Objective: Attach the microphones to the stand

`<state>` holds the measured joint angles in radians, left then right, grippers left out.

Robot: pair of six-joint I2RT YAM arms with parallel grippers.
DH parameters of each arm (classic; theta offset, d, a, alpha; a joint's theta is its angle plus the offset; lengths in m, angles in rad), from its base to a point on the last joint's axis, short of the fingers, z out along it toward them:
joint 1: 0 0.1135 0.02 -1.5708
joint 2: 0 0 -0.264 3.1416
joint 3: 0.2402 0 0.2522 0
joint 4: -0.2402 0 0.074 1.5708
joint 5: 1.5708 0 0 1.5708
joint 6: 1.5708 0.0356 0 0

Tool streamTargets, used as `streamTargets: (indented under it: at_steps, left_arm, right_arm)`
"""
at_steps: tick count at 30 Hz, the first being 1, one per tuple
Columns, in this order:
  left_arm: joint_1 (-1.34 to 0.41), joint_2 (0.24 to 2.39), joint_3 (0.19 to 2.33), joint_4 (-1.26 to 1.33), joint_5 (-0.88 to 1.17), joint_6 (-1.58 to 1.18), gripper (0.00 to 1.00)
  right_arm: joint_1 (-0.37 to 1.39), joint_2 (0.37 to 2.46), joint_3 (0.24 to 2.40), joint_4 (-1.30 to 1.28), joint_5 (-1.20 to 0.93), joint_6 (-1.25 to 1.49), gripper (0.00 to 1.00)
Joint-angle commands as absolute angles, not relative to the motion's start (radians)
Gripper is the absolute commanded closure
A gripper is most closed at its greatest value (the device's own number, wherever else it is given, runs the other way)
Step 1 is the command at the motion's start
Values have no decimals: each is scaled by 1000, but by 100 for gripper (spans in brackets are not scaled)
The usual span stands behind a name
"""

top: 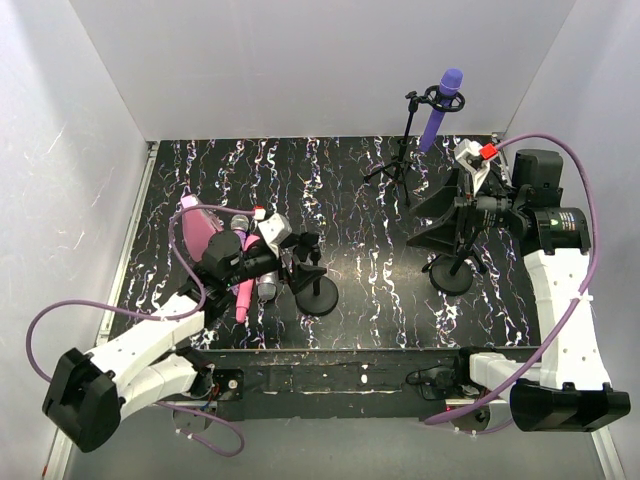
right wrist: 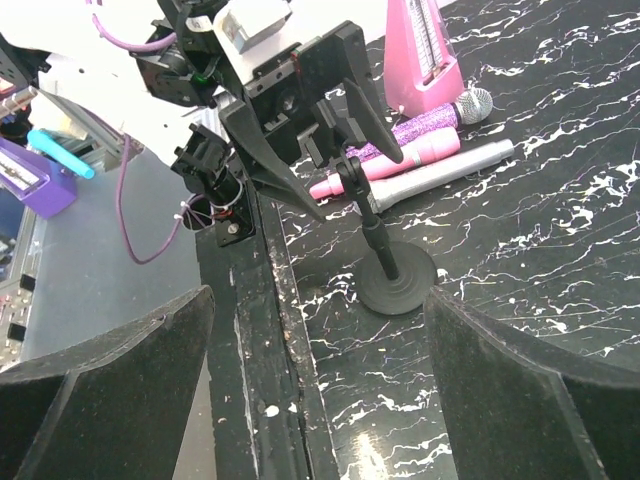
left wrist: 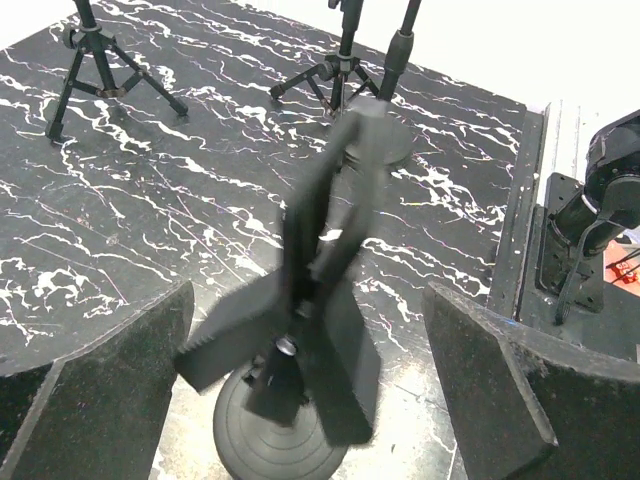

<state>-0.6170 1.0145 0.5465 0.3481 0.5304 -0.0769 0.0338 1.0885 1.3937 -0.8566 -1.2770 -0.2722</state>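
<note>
Microphones lie at nine o'clock on the black marbled tabletop (top: 380,250): a glittery pink-purple microphone (right wrist: 425,128), a plain pink microphone (right wrist: 430,151) and a silver-grey microphone (right wrist: 450,168), side by side next to a pink wedge (top: 203,228). At their three o'clock, the left tool (left wrist: 308,295) has its jaws apart around the clip of a short black round-base stand (top: 317,288). A plain purple microphone (top: 443,105) sits tilted in a black tripod stand (top: 400,165) at one o'clock; the right tool (right wrist: 318,300), at three o'clock, is spread wide and empty.

I see the purple microphone (top: 446,100) clipped at a tilt in the far tripod stand (top: 404,160). The pink microphone (right wrist: 420,153), silver-grey microphone (right wrist: 450,168) and glittery microphone (right wrist: 425,127) lie flat (side by side) to the left of a round-base stand (right wrist: 395,275).
</note>
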Motion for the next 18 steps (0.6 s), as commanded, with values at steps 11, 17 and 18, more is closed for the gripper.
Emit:
streamTargets:
  at_steps: [11, 17, 18]
  left_arm:
    - [-614, 867, 534, 109, 466, -109, 2]
    - [-614, 792, 545, 23, 434, -127, 2]
    - [-614, 778, 545, 12, 425, -133, 2]
  right_arm:
    - [110, 1095, 1443, -903, -1227, -324, 8]
    - [186, 1109, 1448, -913, -1224, -285, 8]
    - [199, 1112, 1451, -919, -1220, -282, 8]
